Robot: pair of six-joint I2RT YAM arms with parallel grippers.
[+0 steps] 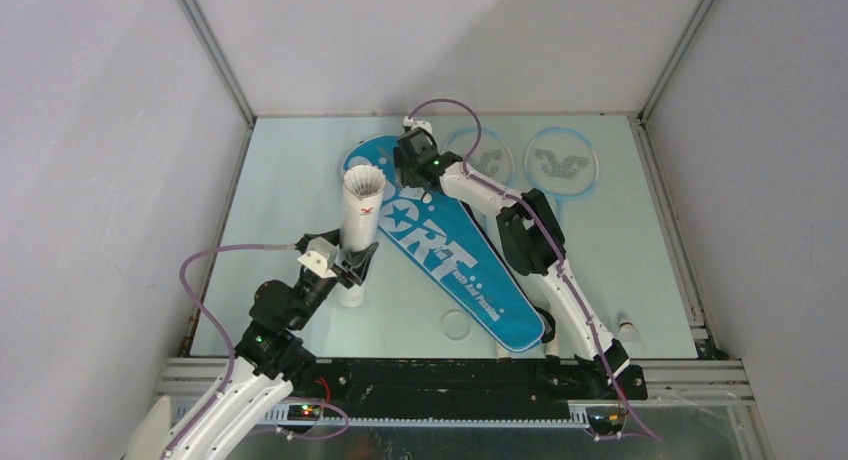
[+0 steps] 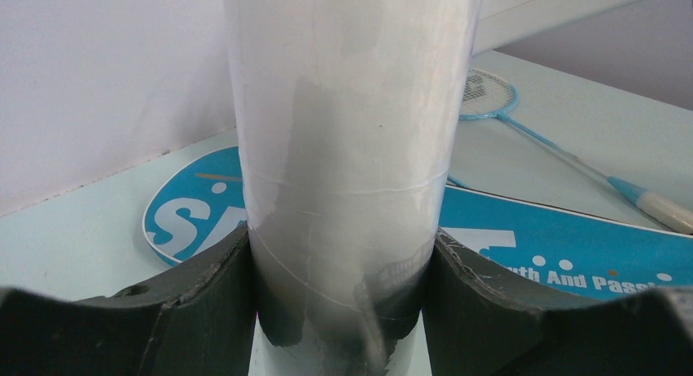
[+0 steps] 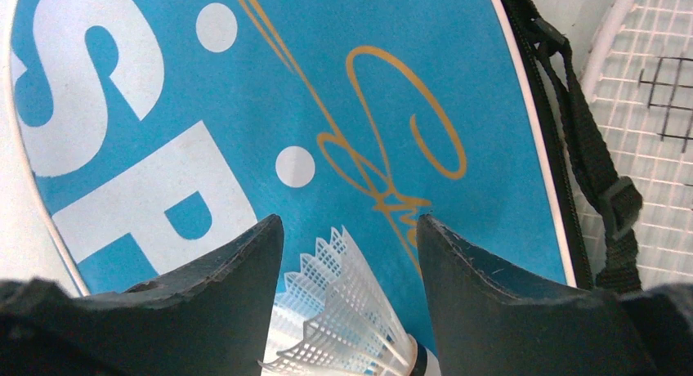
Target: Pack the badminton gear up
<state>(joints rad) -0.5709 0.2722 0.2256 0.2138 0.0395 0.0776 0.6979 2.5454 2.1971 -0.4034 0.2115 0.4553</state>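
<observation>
My left gripper (image 1: 352,260) (image 2: 339,237) is shut on the long white tube (image 1: 358,215) (image 2: 343,106), holding it nearly upright. A white shuttlecock skirt (image 1: 364,183) shows in the tube's mouth. The blue "SPORT" bag (image 1: 460,260) (image 3: 392,82) (image 2: 531,245) lies diagonally on the table. My right gripper (image 1: 405,172) (image 3: 350,225) hangs low over the bag's wide end. Its jaws stand open on either side of a white shuttlecock (image 3: 351,319) that lies on the bag. Two light-blue rackets (image 1: 487,162) (image 1: 560,160) lie at the back right.
A loose shuttlecock (image 1: 628,330) stands at the front right by the table edge. A clear round lid (image 1: 456,325) lies in front of the bag. The bag's black strap (image 3: 596,172) runs along its right side, next to racket strings (image 3: 654,65). Enclosure walls close in all around.
</observation>
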